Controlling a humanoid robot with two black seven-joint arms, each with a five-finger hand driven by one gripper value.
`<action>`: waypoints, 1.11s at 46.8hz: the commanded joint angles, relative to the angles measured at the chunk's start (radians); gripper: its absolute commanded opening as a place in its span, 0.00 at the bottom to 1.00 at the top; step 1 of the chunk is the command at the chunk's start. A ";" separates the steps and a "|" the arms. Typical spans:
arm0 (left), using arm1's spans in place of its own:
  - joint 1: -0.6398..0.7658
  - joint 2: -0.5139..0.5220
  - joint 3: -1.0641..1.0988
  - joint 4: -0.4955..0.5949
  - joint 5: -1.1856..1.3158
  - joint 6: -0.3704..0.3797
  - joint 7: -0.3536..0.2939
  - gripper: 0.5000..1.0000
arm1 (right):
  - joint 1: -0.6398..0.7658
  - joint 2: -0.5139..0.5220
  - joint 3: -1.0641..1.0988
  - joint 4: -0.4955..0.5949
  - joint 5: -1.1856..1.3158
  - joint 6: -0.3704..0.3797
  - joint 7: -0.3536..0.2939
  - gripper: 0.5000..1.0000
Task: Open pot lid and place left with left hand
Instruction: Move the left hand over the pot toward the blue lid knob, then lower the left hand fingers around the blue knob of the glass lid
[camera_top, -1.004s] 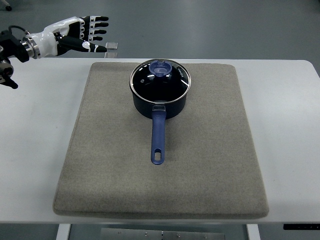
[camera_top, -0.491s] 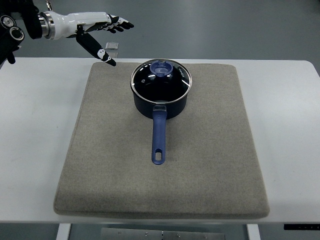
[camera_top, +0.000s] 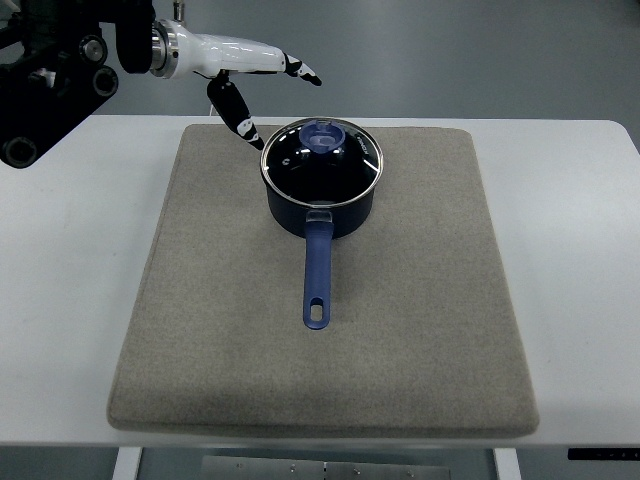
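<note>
The lid (camera_top: 322, 163) is seen on the blue pot (camera_top: 320, 200), on the grey mat (camera_top: 320, 330) in the upper middle. The left hand (camera_top: 250, 70) is held just upper left, fingers (camera_top: 300, 72) spread, nothing gripped. Next, the knob (camera_top: 322, 137) must be reached and pinched

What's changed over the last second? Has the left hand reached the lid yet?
The left hand moved right toward the dark blue saucepan, fingers open, thumb now near the glass lid's left rim. It grips nothing yet. Pan, lid and grey felt mat stayed put.
</note>
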 joint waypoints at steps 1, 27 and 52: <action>-0.008 -0.027 0.007 0.003 0.003 0.001 0.007 0.94 | 0.000 0.000 0.000 0.000 0.000 0.000 -0.001 0.83; -0.010 -0.126 0.007 0.078 0.128 0.002 0.029 0.94 | 0.000 0.000 0.000 0.000 0.000 0.000 0.000 0.83; -0.002 -0.132 0.007 0.118 0.125 0.004 0.045 0.92 | -0.001 0.000 0.000 0.000 0.000 0.000 0.000 0.83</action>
